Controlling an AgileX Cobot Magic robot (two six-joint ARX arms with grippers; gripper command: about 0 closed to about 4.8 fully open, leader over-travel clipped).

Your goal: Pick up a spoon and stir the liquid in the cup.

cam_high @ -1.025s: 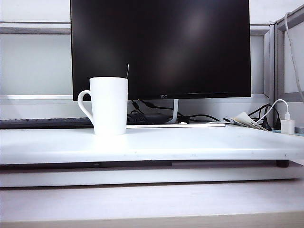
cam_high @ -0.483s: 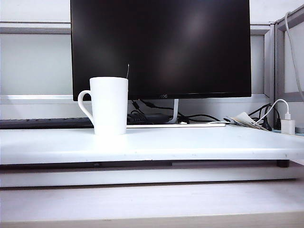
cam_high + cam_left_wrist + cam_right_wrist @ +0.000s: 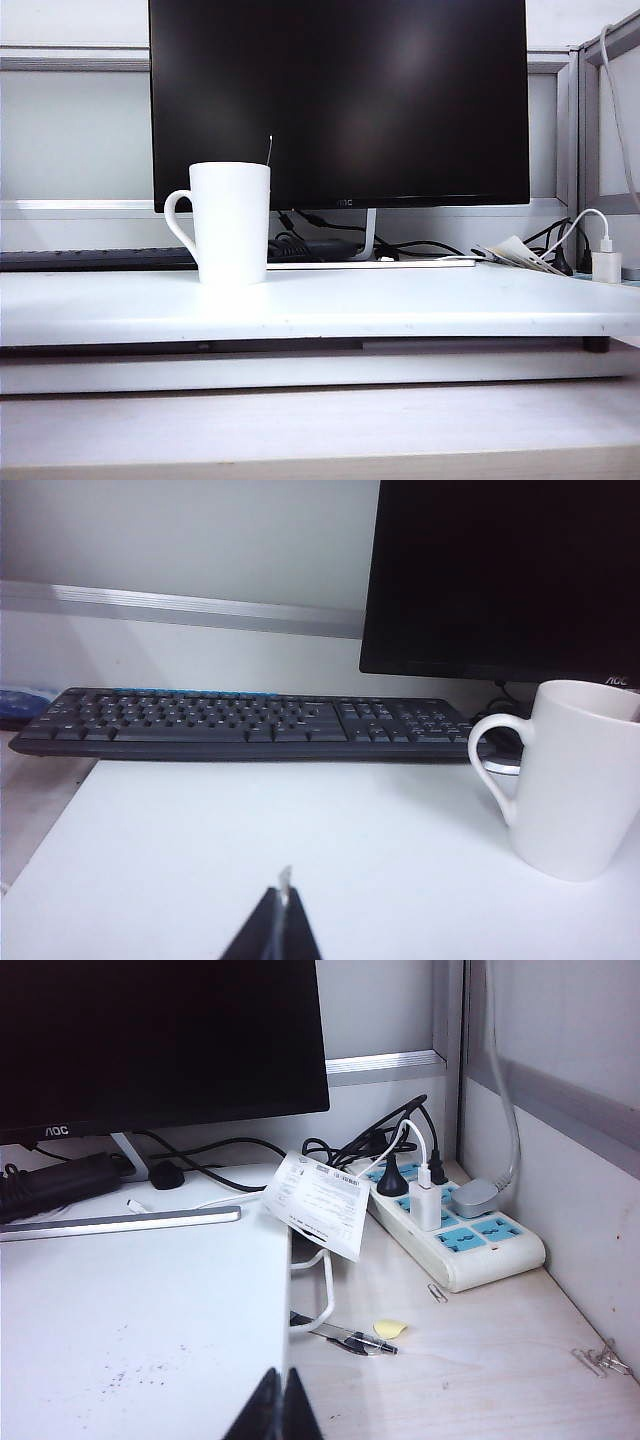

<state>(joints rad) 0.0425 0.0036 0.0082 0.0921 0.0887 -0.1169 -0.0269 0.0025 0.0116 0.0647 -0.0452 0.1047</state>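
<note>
The cup (image 3: 232,222) is a tall white mug standing on the left of the white platform (image 3: 420,300), its handle to the left. The spoon (image 3: 269,149) shows only as a thin silvery stick rising from the cup's right rim. Neither gripper appears in the exterior view. In the left wrist view my left gripper (image 3: 283,895) is shut low over the platform, a small pale sliver poking out between its tips, well apart from the cup (image 3: 580,780). My right gripper (image 3: 283,1378) is shut and empty above the platform's right edge.
A black monitor (image 3: 340,100) stands behind the cup, and a black keyboard (image 3: 240,720) lies on the back part of the platform. Beyond the platform's right edge are a power strip (image 3: 455,1230) with plugs and cables, a paper tag (image 3: 320,1205) and a small pen-like item (image 3: 350,1340).
</note>
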